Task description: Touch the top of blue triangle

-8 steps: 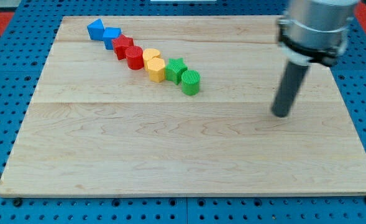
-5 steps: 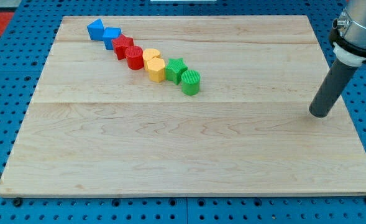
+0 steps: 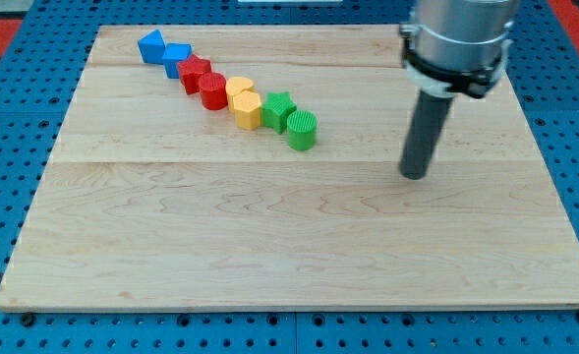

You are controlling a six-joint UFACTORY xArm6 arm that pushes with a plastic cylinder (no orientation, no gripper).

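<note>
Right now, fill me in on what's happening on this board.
My tip rests on the wooden board, well to the view's right of a diagonal row of blocks and touching none. The blue triangle I'm meant to touch sits at the row's upper-left end, beside a blue block; the green cylinder ends the row nearest my tip.

Red (image 3: pixel 202 81), yellow (image 3: pixel 243 101), green blocks (image 3: pixel 293 120) on wooden board (image 3: pixel 269 236).
</note>
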